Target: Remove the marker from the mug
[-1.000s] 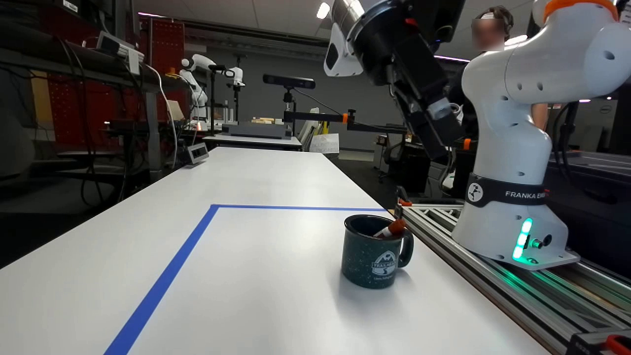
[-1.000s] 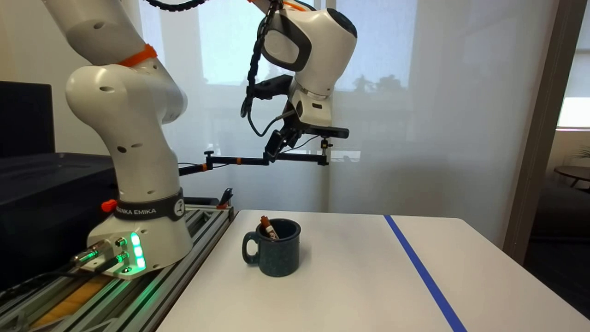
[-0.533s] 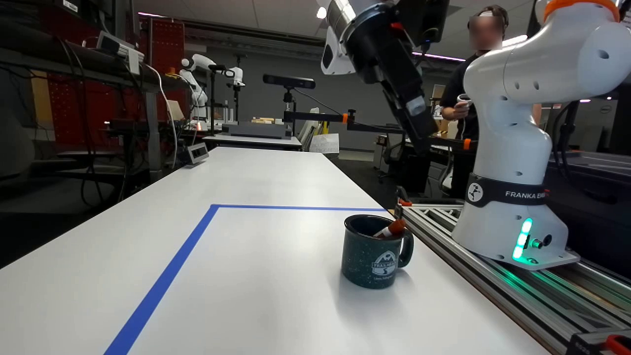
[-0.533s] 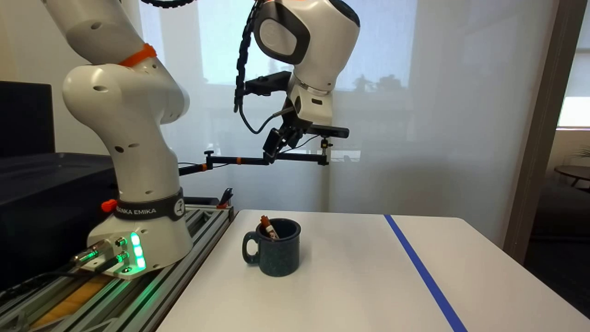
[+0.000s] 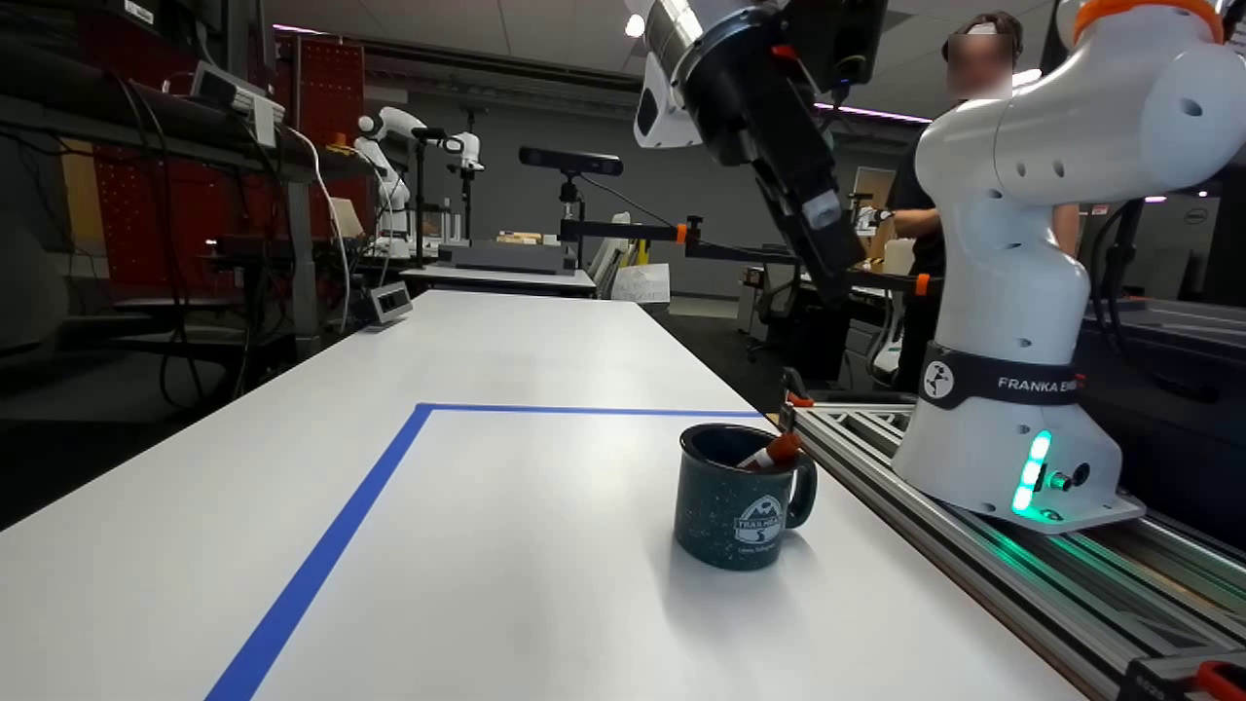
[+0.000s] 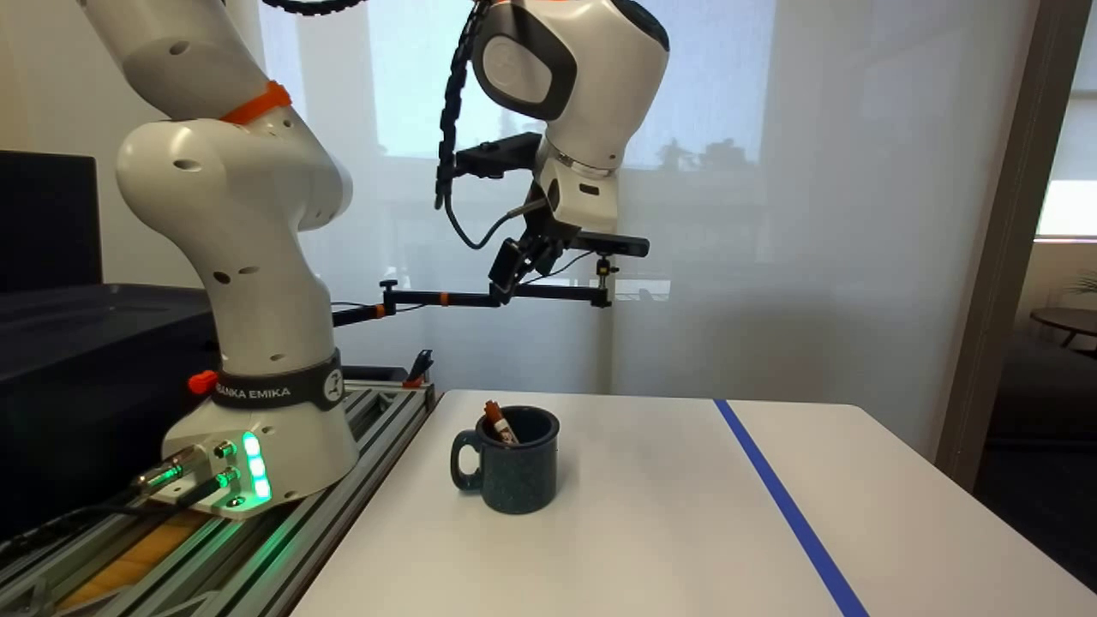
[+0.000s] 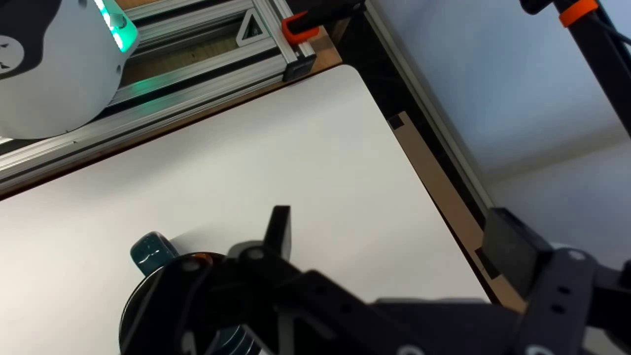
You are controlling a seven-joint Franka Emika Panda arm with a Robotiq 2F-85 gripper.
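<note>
Marker (image 6: 504, 429) is in the mug (image 6: 518, 480), leaning, cap (image 6: 492, 411) up past the rim by the handle (image 6: 465, 464) in both exterior views; lower end hidden inside. Wrist view is poor for it: just a small orange-brown patch (image 7: 202, 257) at the rim, probably the cap, rest blocked by the gripper (image 7: 394, 236). Mug stands upright on the white table (image 7: 335, 148); in the wrist view a finger covers much of it and the bottom edge crops it. Gripper is released: wrist view has the fingers (image 7: 279, 229) spread wide, tabletop between them. Exterior views don't settle that gap, the dark fingers merge into one block, but they do put it well above the mug. White logo (image 5: 758, 520) on the mug shows only in an exterior view, where blue tape (image 5: 332, 545) also makes a corner on the table. Same view has a person (image 5: 915, 195) behind the arm (image 5: 1032, 146), partly covered, face blurred. Wrist view gets the clamp (image 7: 320, 16) by the rail (image 7: 197, 96) end best, and crops the arm's base (image 7: 64, 93) top left.
</note>
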